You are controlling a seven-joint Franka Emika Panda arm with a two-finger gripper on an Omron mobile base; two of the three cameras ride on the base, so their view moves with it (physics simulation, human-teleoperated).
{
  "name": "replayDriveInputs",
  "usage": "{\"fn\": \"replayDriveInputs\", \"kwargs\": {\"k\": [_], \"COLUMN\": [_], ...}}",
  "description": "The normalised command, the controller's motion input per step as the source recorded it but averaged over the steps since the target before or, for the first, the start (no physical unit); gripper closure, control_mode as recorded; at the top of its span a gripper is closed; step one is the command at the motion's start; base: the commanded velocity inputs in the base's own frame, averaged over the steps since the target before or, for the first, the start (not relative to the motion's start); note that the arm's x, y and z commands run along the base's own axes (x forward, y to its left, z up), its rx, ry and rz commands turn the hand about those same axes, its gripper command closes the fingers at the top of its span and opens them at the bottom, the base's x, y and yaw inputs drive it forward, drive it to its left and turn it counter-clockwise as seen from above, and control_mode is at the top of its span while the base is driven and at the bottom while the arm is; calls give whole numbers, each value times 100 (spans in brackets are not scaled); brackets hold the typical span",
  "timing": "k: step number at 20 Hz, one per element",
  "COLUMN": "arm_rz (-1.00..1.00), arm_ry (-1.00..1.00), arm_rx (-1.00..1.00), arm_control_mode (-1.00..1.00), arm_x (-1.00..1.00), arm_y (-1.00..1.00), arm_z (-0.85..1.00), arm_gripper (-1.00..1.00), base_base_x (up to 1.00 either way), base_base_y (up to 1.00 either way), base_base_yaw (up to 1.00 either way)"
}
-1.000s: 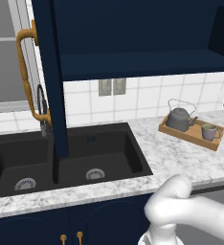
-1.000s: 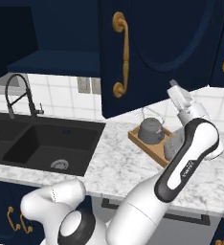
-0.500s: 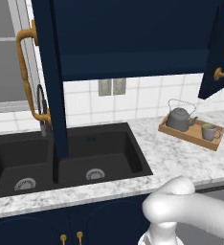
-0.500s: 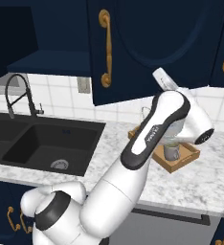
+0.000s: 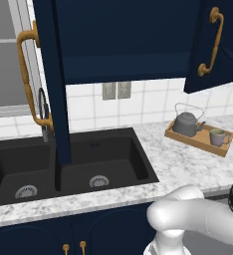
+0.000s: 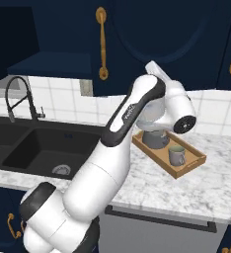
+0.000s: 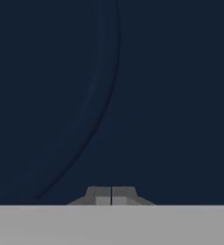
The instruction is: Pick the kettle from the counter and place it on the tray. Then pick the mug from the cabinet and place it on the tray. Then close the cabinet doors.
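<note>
In the left base view we are seeing the kettle and mug already sitting on the tray on the bench, while the left cabinet door is standing wide open and the right door is hanging ajar. In the right base view the right door is looking nearly shut. In the hand view our hand, fingers pressed together and empty, is facing navy panel straight ahead, probably that right door.

Faucet: black coil-spring, arched, behind the sink.
Wall outlet: grey double plate on white tile backsplash.
Window: far left.
</note>
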Motion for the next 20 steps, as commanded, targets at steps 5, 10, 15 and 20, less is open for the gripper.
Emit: {"fn": "replayDriveInputs", "kwargs": {"k": [5, 10, 15, 20], "arm_rz": [-14, -12, -9, -8], "arm_ry": [32, 19, 10, 1], "arm_rx": [0, 0, 4, 2], "arm_control_mode": [-100, -100, -100, -100], "arm_x": [97, 100, 100, 95], "arm_y": [82, 69, 43, 20], "arm_z": [-6, -32, -45, -50], "arm_gripper": [100, 100, 100, 100], "base_base_x": [0, 0, 0, 0], "base_base_y": [0, 0, 0, 0], "base_base_yaw": [0, 0, 0, 0]}}
